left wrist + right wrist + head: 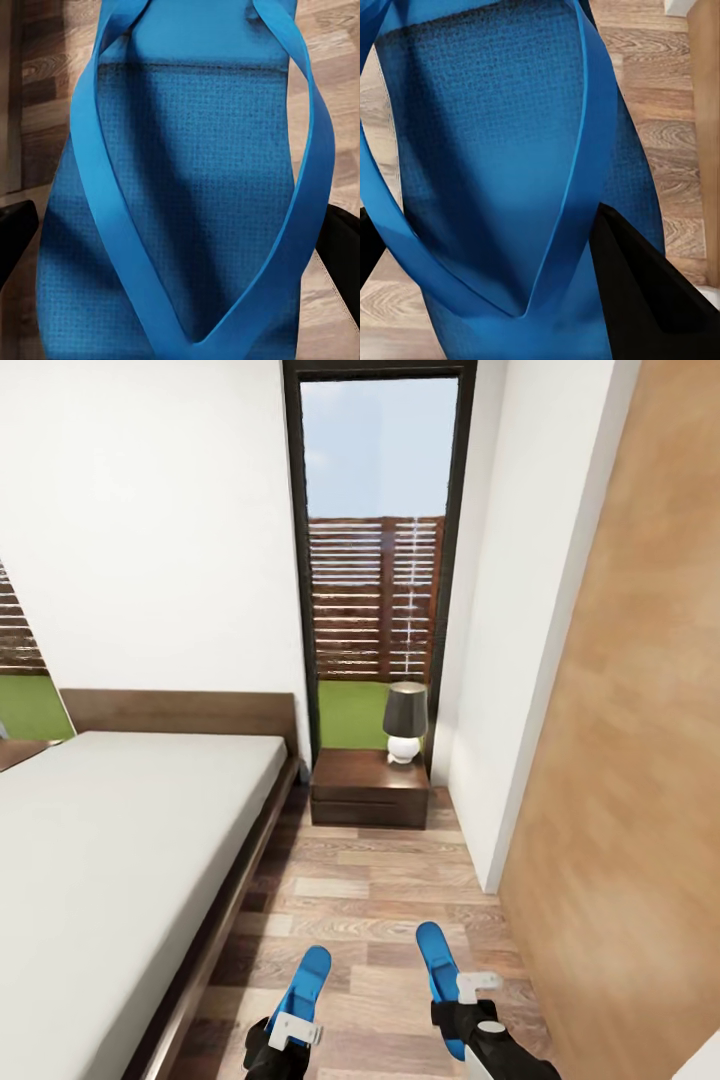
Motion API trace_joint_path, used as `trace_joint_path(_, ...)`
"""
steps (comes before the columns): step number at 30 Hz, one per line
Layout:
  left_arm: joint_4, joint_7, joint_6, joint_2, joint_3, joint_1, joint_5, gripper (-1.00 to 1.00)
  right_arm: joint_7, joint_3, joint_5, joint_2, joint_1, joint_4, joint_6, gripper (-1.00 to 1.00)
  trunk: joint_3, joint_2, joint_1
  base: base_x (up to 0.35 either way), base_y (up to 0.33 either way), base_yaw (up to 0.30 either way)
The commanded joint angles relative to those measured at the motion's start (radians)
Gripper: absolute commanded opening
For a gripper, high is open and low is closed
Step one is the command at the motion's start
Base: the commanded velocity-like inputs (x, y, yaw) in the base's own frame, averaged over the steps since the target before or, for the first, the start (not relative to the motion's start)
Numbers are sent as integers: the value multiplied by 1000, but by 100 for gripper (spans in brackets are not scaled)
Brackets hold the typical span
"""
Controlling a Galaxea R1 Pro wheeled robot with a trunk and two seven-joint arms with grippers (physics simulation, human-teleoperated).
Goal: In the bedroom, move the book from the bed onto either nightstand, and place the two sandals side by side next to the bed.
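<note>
Both blue sandals hang above the wood floor, one in each hand. My left gripper is shut on the left sandal, whose sole and straps fill the left wrist view between dark fingers. My right gripper is shut on the right sandal, seen close in the right wrist view with a dark finger beside it. The bed lies to the left, its mattress bare in the part I see. A dark brown nightstand stands beyond it by the window. The book is out of view.
A lamp with a dark shade and white base stands on the nightstand's right side. A white wall corner and a tan wooden panel close off the right. A strip of plank floor runs between bed and wall.
</note>
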Motion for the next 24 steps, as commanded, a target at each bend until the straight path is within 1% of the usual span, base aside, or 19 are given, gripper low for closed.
trace_joint_path(1,1,7,-3,0,-9,-1,10,-100,-5,4,0,0,-1,2,-1,-100,-1,-1,1,300,-149,0)
trace_joint_path(7,1,1,4,0,-8,-1,10,-100,-5,4,0,-2,-1,5,-1,-100,-1,-1,1,300,-144,0)
trace_joint_path(9,23,-3,8,0,-4,-2,11,-100,-5,3,1,-4,8,15,-1,-100,-1,-1,1,300,-93,0)
trace_joint_path(11,86,-4,7,0,0,-3,15,-100,-6,3,2,-8,28,31,-18,-100,-1,-1,1,296,-43,0)
trace_joint_path(13,123,-5,4,0,2,-4,18,-100,-5,3,3,-10,36,44,-41,-100,-1,-1,1,267,-22,0)
trace_joint_path(17,151,-5,3,1,5,-4,24,-100,-5,5,3,-7,41,62,-59,-100,-1,-1,1,202,-9,0)
trace_joint_path(20,160,-6,1,2,5,-2,52,-100,-6,5,4,-7,44,93,-65,-100,-1,-1,1,164,-3,0)
trace_joint_path(21,162,-6,0,2,5,-2,74,-100,-6,5,4,-9,44,110,-68,-100,-1,-1,1,155,-1,0)
trace_joint_path(22,163,-6,0,2,5,-2,85,-100,-6,5,4,-11,45,116,-68,-100,-1,-1,1,153,-1,0)
trace_joint_path(23,164,-6,-1,2,5,-2,104,-100,-6,5,4,-13,48,126,-70,-100,-1,-1,1,150,-1,0)
trace_joint_path(24,165,-6,-2,3,5,-2,111,-100,-6,4,4,-14,50,129,-70,-100,-1,-1,1,149,-1,0)
